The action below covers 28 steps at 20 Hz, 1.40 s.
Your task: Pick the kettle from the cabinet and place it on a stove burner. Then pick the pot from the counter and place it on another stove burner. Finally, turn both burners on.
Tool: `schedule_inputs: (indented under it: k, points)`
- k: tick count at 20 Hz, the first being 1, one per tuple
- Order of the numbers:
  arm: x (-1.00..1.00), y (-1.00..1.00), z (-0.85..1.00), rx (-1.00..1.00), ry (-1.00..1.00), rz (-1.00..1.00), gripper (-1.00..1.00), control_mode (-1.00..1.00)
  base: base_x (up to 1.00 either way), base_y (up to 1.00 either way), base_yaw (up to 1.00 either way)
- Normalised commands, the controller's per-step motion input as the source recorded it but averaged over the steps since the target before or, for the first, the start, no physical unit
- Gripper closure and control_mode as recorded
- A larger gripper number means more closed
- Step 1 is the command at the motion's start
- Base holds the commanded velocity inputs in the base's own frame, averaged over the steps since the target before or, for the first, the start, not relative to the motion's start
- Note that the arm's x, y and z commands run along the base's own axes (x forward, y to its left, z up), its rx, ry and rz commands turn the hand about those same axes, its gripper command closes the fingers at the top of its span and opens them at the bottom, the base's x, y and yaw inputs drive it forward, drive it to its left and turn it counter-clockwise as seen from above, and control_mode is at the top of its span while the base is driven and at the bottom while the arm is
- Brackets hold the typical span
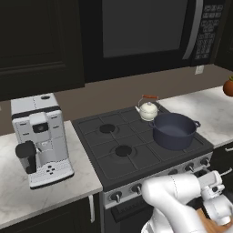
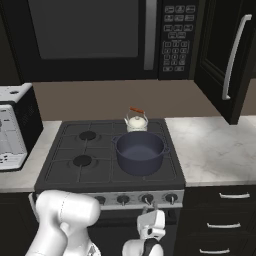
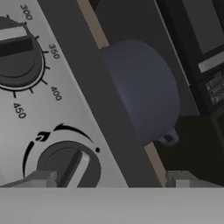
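Hand view: end effector (image 3: 107, 179) sits close to the stove's silver front panel, fingertips (image 3: 41, 178) spread wide on either side of a knob (image 3: 70, 164), closed on nothing. A second knob (image 3: 17, 52) above it carries a dial marked 300 to 450. The pot (image 3: 142, 89) appears rolled sideways here, one loop handle visible.

Left base view: white coffee machine (image 1: 40, 139) on the left surface (image 1: 54, 191); a red-orange fruit (image 1: 228, 87) at the far right edge. Arm bends low in front of the stove.

Right base view: cabinet (image 2: 227, 55) with its silver bar handle, door open, and microwave (image 2: 100, 37) with keypad. End effector (image 2: 151, 222) sits just below the knob row (image 2: 135, 199), under the pot's side of the stove.

Counts: one kettle (image 2: 135, 120), one pot (image 2: 140, 151), four burners. Two left burners (image 2: 85, 147) are bare. Four knobs can be made out along the front in the right base view.

Positions: kettle upright on the rear right burner, orange-red handle top up. Pot on the front right burner, just in front of the kettle, nearly touching. Pot interior is empty; kettle lid on.
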Motion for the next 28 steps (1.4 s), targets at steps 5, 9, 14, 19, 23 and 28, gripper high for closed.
schedule_inputs:
  k: [5,9,14,19,23,28]
  points:
    - [0.02,0.08,0.04,0.0,0.0,0.09,-1.0,-1.0,0.0,0.0,0.0]
    - [0.13,0.05,0.07,0.0,0.01,0.04,-1.0,-1.0,0.0,0.0,0.0]
    - [0.25,0.06,0.08,0.0,0.06,0.0,-1.0,-1.0,0.0,0.0,0.0]
    - [0.05,0.02,0.01,0.0,0.04,0.0,-1.0,-1.0,0.0,0.0,0.0]
    - [0.0,0.0,0.0,0.0,0.01,0.0,-1.0,-1.0,0.0,0.0,0.0]
    - [0.0,0.0,0.0,0.0,0.0,0.0,-1.0,-1.0,0.0,0.0,0.0]
